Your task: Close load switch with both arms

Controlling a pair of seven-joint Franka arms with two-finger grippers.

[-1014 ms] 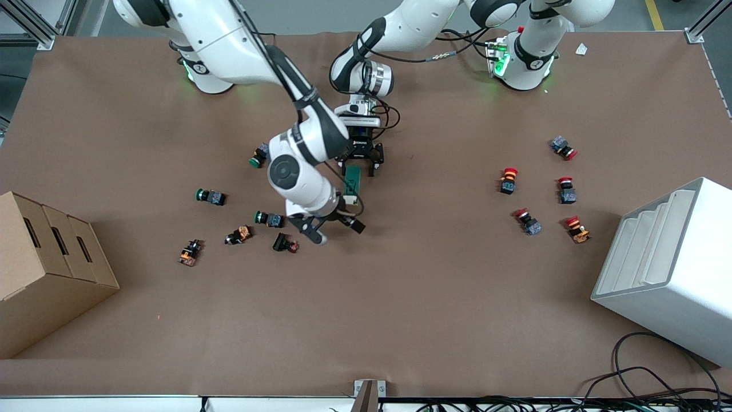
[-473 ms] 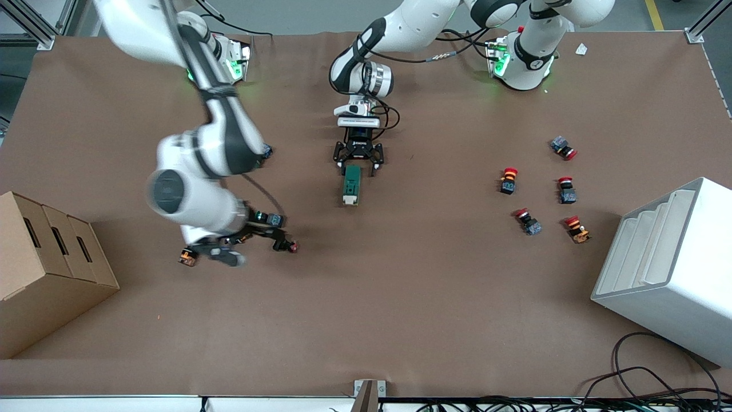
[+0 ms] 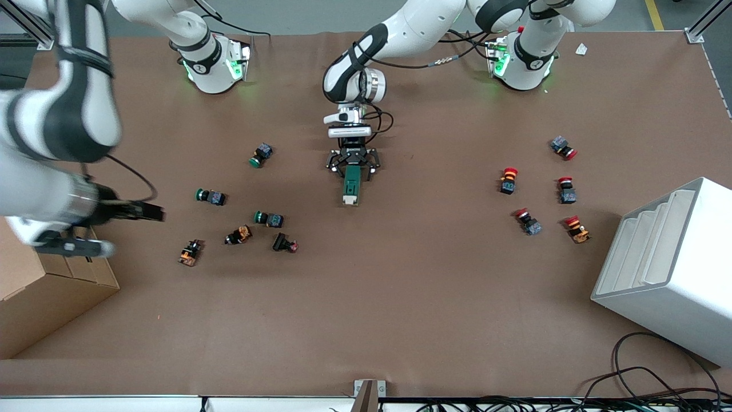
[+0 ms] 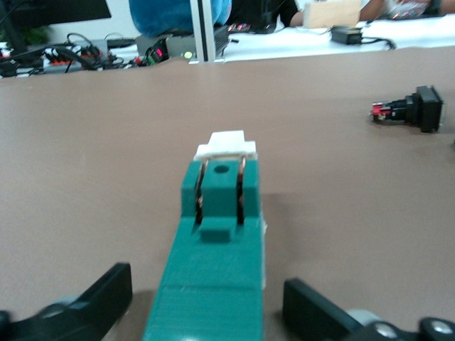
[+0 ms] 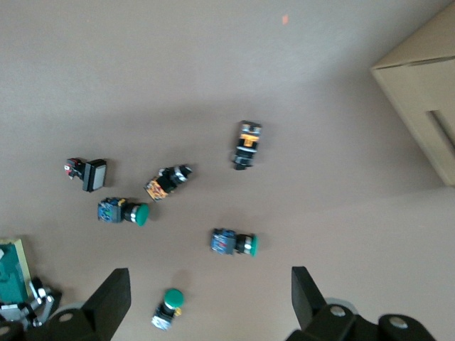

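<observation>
While the brown desk [image 3: 400,297] has black cables over part of its nearest edge, a cardboard box [image 3: 34,309] sits at the right arm's end and a white stepped bin [image 3: 669,269] at the left arm's end. Over that box hangs the right hand [image 3: 123,229], raised in the air with its two black fingers [image 5: 106,302] spread wide and holding nothing; its wrist view looks down on the scattered pushbuttons.

Farther in from the box comes that scatter: an orange pushbutton [image 3: 189,252], a second orange one [image 3: 238,234], a black part with a red tip [image 3: 285,244], then a green pushbutton [image 3: 269,218], another green one [image 3: 210,196] and, farthest of the group, a third green one [image 3: 259,155].

Toward the left arm's end lie five red-capped pushbuttons [image 3: 527,221], well apart from the rest.

Near the middle of the desk rests the load switch [image 3: 350,184], a dark green oblong lying flat, its white lever end [image 4: 226,144] pointing toward the front camera. The left hand [image 3: 350,166] is down at the switch's farther end, its fingers [image 4: 85,302] parted and standing on either side of the green body with a gap showing on each side in the left wrist view, so it grips nothing.

Both green-lit bases stand along the farthest edge.
</observation>
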